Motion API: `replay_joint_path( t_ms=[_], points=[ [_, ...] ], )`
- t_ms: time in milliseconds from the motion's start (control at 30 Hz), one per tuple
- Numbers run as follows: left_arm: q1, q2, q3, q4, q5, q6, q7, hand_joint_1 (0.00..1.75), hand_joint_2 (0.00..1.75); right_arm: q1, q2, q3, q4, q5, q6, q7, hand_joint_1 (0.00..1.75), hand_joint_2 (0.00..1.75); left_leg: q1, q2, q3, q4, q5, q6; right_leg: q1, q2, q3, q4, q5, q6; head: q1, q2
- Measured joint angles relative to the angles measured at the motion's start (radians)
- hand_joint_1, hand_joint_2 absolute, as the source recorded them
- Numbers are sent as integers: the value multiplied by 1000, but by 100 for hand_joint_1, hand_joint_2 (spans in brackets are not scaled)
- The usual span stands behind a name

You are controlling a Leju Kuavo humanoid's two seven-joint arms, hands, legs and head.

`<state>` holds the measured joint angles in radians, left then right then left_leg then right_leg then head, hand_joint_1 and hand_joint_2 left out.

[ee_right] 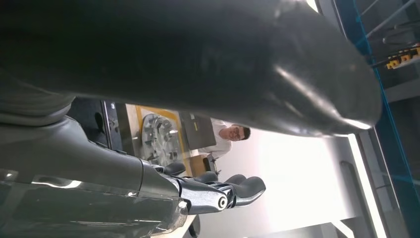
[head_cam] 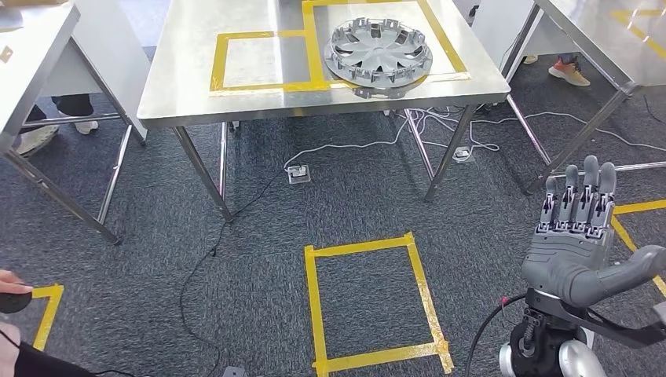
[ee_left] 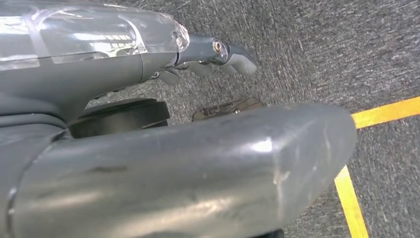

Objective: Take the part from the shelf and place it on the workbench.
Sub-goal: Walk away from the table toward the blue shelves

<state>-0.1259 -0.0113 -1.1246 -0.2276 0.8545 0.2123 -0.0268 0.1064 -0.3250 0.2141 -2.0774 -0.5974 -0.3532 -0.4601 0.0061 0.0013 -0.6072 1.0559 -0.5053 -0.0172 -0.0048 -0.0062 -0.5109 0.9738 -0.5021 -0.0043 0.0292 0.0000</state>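
Note:
The part, a grey wheel cover, lies flat on the steel workbench, inside a yellow tape outline at the bench's right front, its rim slightly over the tape. My right hand is raised at the lower right, well short of the bench, fingers straight and apart, thumb out, holding nothing. The right wrist view shows those fingers with the wheel cover far beyond them. My left hand hangs over the carpet with its fingers loosely extended and nothing in it.
A yellow tape square marks the carpet in front of me. Cables and floor sockets lie under the bench. Other steel tables stand at left and right. A person's hand holds a dark object at lower left; feet show behind the tables.

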Motion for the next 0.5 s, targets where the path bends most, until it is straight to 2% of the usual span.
replay_joint_path(
  t_ms=[33,100,133,167,200,267,300,333,433,500],
  points=[
    [0,0,0,0,-1,0,0,0,0,0,0,0,-1,0,0,0,0,0,1,0,-20,46,-32,-3,-1,-2,-2,-3,5,-5,-5,0],
    [1,0,0,0,-3,0,1,0,0,2,1,1,-2,-1,0,0,0,0,2,-1,-72,174,-100,-8,2,-3,-9,-1,8,-11,-18,0],
    [1,0,0,0,-5,0,2,0,0,3,1,1,-2,-1,1,0,0,0,2,-2,-90,222,-117,-9,3,-3,-12,1,9,-12,-23,0],
    [1,0,0,0,-6,0,2,0,0,4,1,1,-2,-1,1,0,0,0,2,-2,-93,237,-114,-9,5,-3,-14,4,9,-12,-28,0],
    [2,0,0,0,-8,0,2,0,0,5,1,1,-3,-1,2,0,0,0,2,-1,-77,213,-92,-7,6,-3,-15,7,9,-12,-31,0],
    [1,0,0,0,-10,0,2,0,0,6,1,0,-6,-1,4,0,0,0,1,-2,-7,90,-31,1,8,-1,-17,14,6,-8,-35,0],
    [0,0,0,0,-11,0,2,0,0,6,1,0,-8,-1,5,0,0,0,0,-2,24,29,-12,6,10,0,-19,19,4,-5,-36,0],
    [0,0,0,0,-11,0,2,0,0,7,1,0,-10,-1,6,1,0,0,-2,-3,43,-9,-5,11,11,1,-22,23,3,0,-36,0],
    [1,-1,0,0,-14,0,4,0,0,9,0,0,-16,-1,9,4,0,0,-4,-4,47,-28,-4,24,9,3,-30,27,3,14,-34,0],
    [0,-3,0,0,-16,0,7,0,0,11,-1,-1,-21,0,10,5,0,0,0,-1,47,-35,2,34,7,6,-42,54,-20,26,-29,0]
  ],
)
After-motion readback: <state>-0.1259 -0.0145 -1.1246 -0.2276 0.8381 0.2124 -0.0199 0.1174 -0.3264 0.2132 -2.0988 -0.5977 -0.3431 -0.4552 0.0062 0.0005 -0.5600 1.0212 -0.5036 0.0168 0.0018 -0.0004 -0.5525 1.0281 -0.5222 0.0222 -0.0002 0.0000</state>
